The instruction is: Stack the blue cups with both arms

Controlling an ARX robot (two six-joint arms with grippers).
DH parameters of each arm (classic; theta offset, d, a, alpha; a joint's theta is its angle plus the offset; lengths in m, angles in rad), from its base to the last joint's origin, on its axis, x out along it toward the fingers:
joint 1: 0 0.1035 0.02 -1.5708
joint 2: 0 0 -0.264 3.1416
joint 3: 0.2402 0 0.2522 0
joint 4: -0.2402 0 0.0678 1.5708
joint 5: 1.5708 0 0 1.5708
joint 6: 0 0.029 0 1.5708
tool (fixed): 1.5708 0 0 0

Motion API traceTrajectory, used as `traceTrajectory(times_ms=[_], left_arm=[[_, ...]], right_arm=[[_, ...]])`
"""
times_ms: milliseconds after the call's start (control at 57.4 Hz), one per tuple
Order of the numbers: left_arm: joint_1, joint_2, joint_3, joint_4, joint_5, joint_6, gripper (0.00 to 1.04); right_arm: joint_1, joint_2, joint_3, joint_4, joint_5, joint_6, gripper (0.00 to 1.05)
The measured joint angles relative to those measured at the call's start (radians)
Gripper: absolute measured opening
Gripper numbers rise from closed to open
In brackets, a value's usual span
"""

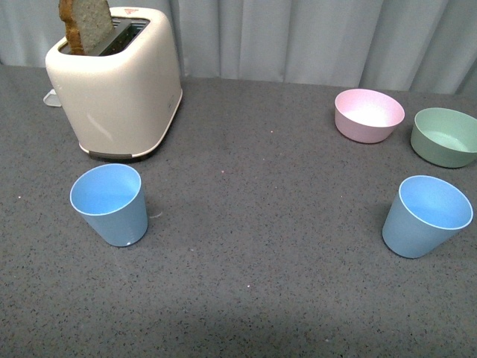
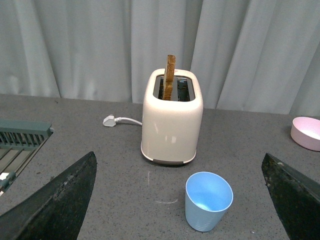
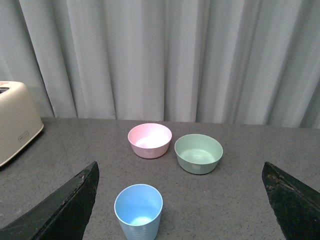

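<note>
Two light blue cups stand upright and empty on the grey table. One blue cup [image 1: 110, 203] is at the front left, in front of the toaster; it also shows in the left wrist view [image 2: 208, 201]. The other blue cup [image 1: 425, 215] is at the front right; it also shows in the right wrist view [image 3: 138, 211]. Neither arm shows in the front view. My left gripper [image 2: 180, 200] is open, its jaws wide apart, well back from its cup. My right gripper [image 3: 180, 200] is open the same way, back from its cup.
A cream toaster [image 1: 119, 82] with a slice of bread [image 1: 86, 26] stands at the back left, its white plug [image 2: 110, 120] behind it. A pink bowl [image 1: 368, 114] and a green bowl [image 1: 446, 136] sit at the back right. A green rack [image 2: 20, 142] shows in the left wrist view.
</note>
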Motion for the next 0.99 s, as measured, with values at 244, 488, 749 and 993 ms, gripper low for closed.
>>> traceTrajectory(times_ms=[244,488,749,993], left_arm=[[0.000,0.000,0.000,0.000,0.000,0.000,0.98],[0.000,0.000,0.000,0.000,0.000,0.000,0.98],[0.000,0.000,0.000,0.000,0.000,0.000,0.98],[0.000,0.000,0.000,0.000,0.000,0.000,0.98]], right_arm=[[0.000,0.000,0.000,0.000,0.000,0.000,0.95],[0.000,0.000,0.000,0.000,0.000,0.000,0.95],[0.000,0.000,0.000,0.000,0.000,0.000,0.95],[0.000,0.000,0.000,0.000,0.000,0.000,0.95]])
